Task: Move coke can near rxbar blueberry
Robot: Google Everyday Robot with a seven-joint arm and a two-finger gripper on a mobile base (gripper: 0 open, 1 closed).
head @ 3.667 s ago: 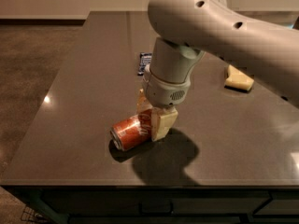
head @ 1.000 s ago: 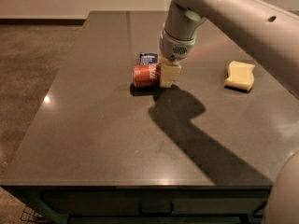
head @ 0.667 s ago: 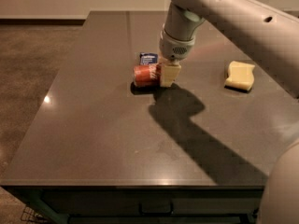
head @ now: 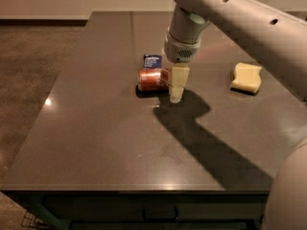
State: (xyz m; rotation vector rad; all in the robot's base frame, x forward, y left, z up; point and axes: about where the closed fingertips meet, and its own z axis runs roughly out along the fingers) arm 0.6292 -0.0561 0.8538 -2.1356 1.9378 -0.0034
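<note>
The coke can (head: 150, 79) lies on its side on the dark table (head: 96, 143), red-orange with a silver end facing left. The rxbar blueberry (head: 152, 61), a small dark blue wrapper, lies flat just behind the can, almost touching it. My gripper (head: 170, 86) comes down from above at the can's right end. Its pale near finger (head: 178, 83) is beside the can, and the far finger is out of view. The gripper is open, and the can rests at table level.
A pale yellow sponge (head: 246, 77) lies to the right of the gripper. My arm (head: 240, 18) spans the upper right and casts a long shadow (head: 206, 143) over the table's right front. The table's left edge (head: 45, 104) drops to the floor.
Since 3.7 s ago the gripper has carried the can from the table's front middle back to just in front of the blue wrapper. Over the last second the gripper has opened.
</note>
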